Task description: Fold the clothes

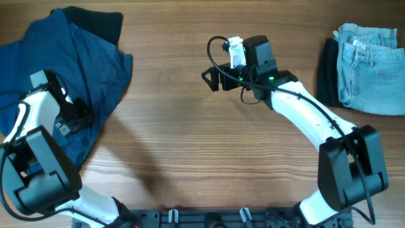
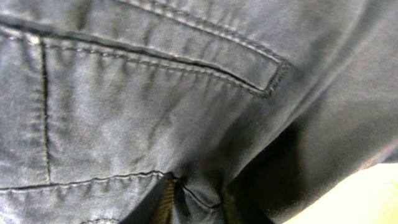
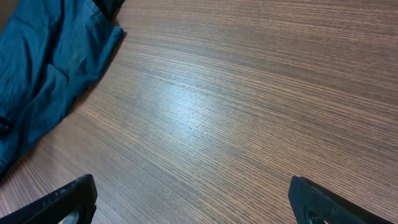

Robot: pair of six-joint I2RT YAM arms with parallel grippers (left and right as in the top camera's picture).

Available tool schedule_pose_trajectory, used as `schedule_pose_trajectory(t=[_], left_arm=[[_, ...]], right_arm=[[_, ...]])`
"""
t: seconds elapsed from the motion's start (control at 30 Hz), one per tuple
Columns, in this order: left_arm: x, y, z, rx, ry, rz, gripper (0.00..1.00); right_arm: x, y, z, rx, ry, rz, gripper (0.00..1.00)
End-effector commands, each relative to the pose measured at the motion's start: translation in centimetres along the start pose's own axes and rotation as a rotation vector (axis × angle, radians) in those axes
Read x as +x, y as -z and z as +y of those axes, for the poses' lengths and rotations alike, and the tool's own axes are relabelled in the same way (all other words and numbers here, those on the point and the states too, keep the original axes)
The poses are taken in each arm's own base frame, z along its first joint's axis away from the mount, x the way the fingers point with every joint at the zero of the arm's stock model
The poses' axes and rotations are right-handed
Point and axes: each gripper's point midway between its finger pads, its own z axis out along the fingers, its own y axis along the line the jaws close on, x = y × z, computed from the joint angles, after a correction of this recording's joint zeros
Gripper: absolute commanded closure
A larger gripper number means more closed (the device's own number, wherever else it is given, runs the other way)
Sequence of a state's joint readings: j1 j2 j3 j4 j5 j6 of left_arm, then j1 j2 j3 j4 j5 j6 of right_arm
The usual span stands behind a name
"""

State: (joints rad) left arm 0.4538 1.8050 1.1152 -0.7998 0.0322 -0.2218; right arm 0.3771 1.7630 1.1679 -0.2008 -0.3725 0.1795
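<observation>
The navy-blue shorts lie crumpled at the table's left, over a black garment that peeks out at the back. My left gripper is down on the shorts' right part. In the left wrist view the cloth fills the frame, showing a stitched pocket opening, and my left gripper is closing on a fold. My right gripper hovers open over bare wood near the middle of the table. In the right wrist view it holds nothing, and the shorts lie far left.
A folded stack of light-blue denim beside a folded black piece sits at the far right. Bare wooden table stretches between the two arms. The arm bases stand at the front edge.
</observation>
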Motion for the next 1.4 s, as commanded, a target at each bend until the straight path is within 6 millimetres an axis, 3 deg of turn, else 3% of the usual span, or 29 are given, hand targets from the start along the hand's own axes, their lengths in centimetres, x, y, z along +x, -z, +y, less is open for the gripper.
schedule_pose_trajectory(t=[0.0, 0.07, 0.17, 0.23, 0.3, 0.37, 0.47, 0.63, 0.7, 0.77, 1.03, 1.17, 1.37], left_arm=[[-0.2, 0.0, 1.0, -0.051, 0.001, -0.001, 0.85], [-0.2, 0.0, 1.0, -0.051, 0.002, -0.002, 0.96], [-0.4, 0.2, 0.9, -0.043, 0.007, -0.007, 0.96], [-0.7, 1.6, 0.0, -0.004, 0.008, -0.01, 0.96], [-1.5, 4.4, -1.0, 0.031, -0.004, -0.037, 0.96], [-2.7, 8.7, -2.9, 0.078, -0.033, -0.106, 0.96], [-4.3, 18.5, -7.8, 0.212, -0.139, -0.316, 0.96], [-3.6, 31.8, -14.0, 0.421, -0.265, -0.644, 0.96], [-2.5, 35.3, -15.5, 0.49, -0.297, -0.728, 0.96], [-1.6, 37.6, -16.3, 0.544, -0.308, -0.782, 0.96], [-0.3, 43.4, -18.5, 0.728, -0.278, -0.922, 0.96], [-0.2, 44.6, -19.9, 0.795, -0.264, -0.944, 0.96], [1.4, 45.7, -22.3, 0.859, -0.32, -0.957, 0.96]], right_arm=[[-1.2, 0.2, 0.3, 0.006, 0.009, -0.028, 0.0], [-1.2, 0.2, 0.3, 0.006, 0.009, -0.028, 0.01], [-1.3, 0.2, 0.3, 0.005, 0.01, -0.032, 0.01], [-1.6, 0.3, 0.3, 0.002, 0.014, -0.044, 0.01], [-1.9, 0.4, 0.9, -0.023, 0.022, -0.056, 0.01], [-2.4, 1.0, 1.5, -0.045, 0.029, -0.068, 0.01], [-2.8, 2.3, 2.3, -0.058, 0.032, -0.077, 0.01], [-2.9, 4.1, 4.8, -0.165, -0.017, -0.069, 0.01], [-2.9, 4.4, 6.0, -0.238, -0.062, -0.058, 0.01], [-2.9, 4.7, 7.1, -0.303, -0.116, -0.042, 0.01], [-2.8, 5.3, 8.8, -0.409, -0.2, -0.008, 0.01], [-2.1, 5.4, 9.7, -0.458, -0.197, 0.024, 0.01], [0.4, 4.0, 13.1, -0.528, -0.171, 0.116, 0.01]])
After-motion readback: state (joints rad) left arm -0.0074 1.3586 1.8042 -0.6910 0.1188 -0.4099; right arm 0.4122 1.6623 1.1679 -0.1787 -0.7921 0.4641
